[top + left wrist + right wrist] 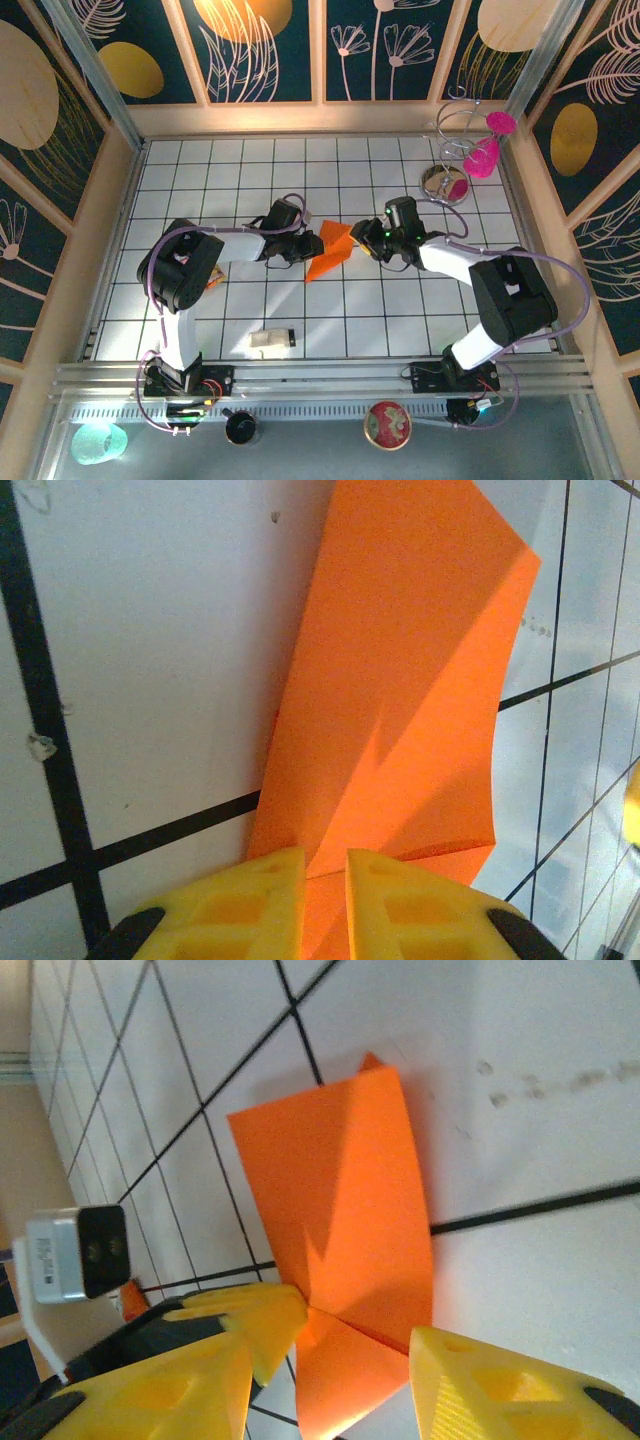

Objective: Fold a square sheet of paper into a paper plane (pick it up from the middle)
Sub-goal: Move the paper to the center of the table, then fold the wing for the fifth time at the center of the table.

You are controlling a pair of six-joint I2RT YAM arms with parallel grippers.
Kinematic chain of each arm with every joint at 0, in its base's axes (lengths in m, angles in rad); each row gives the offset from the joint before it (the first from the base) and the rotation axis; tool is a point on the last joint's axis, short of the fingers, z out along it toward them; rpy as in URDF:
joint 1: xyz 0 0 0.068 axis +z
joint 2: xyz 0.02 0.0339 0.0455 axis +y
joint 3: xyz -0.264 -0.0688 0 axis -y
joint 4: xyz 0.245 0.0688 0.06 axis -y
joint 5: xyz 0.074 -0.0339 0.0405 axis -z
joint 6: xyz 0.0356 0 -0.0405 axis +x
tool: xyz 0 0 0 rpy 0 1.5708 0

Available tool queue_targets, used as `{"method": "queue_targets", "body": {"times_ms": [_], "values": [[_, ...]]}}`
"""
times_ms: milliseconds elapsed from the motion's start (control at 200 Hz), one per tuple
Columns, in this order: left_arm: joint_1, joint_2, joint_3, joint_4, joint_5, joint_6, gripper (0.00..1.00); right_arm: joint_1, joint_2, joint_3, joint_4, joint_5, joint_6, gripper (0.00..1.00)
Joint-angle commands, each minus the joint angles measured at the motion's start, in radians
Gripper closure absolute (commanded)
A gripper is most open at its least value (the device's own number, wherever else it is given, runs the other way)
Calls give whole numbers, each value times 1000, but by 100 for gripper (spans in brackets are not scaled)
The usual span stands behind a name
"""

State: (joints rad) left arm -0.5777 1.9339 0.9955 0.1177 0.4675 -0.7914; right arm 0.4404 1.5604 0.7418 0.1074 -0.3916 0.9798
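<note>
From the top camera I see the orange paper (330, 255), creased into a pointed shape, lying near the middle of the tiled bench (200, 180). It sits between the left gripper (306, 248) and the right gripper (365, 238), which reach toward it from either side.

On the left wrist camera, the left gripper (325, 900) has its 2 yellow fingers (250, 910) nearly together. They pinch the paper's near edge where a crease runs in.

On the right wrist camera, the right gripper (350, 1355) stands open, its 2 fingers (500, 1390) above the paper's near end, clear of the bench.
</note>
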Motion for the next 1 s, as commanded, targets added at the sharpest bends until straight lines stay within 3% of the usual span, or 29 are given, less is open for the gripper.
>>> {"method": "queue_targets", "body": {"times_ms": [0,531,996], "values": [[4,24,9,-38,-5,-29,82,28,2,-16,-32,-16,48,54],[4,38,22,-73,-38,-49,84,76,103,5,-20,-61,76,53],[4,39,24,-73,-33,-51,84,80,154,22,70,-104,61,64]]}}
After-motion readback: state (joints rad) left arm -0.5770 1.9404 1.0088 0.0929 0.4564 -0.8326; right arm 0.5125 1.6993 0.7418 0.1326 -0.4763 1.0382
